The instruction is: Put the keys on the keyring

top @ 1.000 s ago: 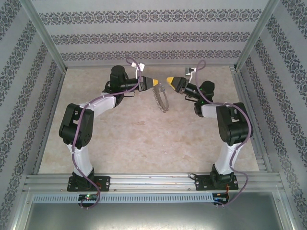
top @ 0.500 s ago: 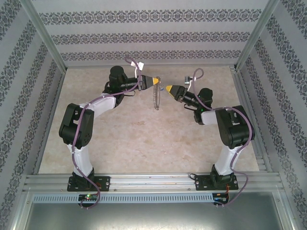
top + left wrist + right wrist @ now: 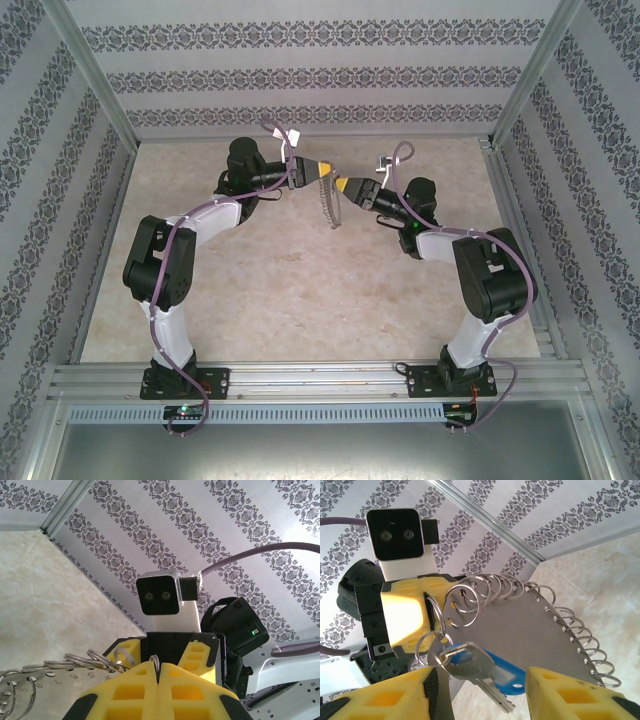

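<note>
While raised above the mottled beige table (image 3: 280, 300), between damask-striped walls (image 3: 320, 75): left gripper (image 3: 322, 172) pinched shut on the keyring (image 3: 530, 625); right gripper (image 3: 342, 184) spread around the blue-headed key (image 3: 470, 665), hanging at its ringed edge.

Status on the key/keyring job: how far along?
Done: the keyring is held up, left gripper jaws shut on one of its loops. In hand: the key hangs by a small ring beside that grip, with the right gripper jaws open either side of it, not gripping. Left: I can't tell whether the key's ring is fully threaded. Confirm that, then back off.
</note>
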`<state>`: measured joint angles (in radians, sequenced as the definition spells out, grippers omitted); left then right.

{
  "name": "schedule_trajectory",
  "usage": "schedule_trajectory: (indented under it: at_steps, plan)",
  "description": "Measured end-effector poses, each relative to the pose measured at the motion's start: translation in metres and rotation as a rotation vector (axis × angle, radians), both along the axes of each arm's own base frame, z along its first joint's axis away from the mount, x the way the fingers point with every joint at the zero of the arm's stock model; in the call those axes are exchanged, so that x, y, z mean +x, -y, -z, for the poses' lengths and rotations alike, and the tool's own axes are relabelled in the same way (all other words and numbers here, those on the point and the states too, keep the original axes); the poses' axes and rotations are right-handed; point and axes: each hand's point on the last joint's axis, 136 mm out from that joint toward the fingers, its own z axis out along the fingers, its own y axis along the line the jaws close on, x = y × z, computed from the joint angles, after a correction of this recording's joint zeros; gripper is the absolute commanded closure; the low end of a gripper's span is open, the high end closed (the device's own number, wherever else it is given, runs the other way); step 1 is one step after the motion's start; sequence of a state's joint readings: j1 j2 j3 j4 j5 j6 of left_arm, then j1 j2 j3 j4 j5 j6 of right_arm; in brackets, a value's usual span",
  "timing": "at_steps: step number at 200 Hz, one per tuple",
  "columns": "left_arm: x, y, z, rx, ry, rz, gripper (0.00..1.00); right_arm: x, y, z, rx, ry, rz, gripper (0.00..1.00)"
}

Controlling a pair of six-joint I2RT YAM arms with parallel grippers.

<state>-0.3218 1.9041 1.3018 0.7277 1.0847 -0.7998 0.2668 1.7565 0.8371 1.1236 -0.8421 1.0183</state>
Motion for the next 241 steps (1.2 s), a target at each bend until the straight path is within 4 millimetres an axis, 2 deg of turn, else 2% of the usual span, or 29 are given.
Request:
schedule_trajectory:
  at_steps: [41,78,125,241]
  plan:
    - [-0.001,0.000,0.000,-0.001,-0.002,0.004,1.00,0.001,-0.003,-0.002,-0.013,0.015,-0.004,0.48]
    - [0.000,0.001,0.003,-0.002,-0.008,0.008,1.00,0.003,-0.004,-0.002,-0.020,0.016,-0.004,0.54]
    - [0.000,0.004,0.007,-0.009,-0.036,0.015,1.00,0.004,-0.004,0.000,-0.041,0.031,-0.001,0.45]
    - [0.001,0.004,0.005,-0.017,-0.028,0.010,1.00,0.002,-0.005,0.005,-0.067,0.042,-0.009,0.95]
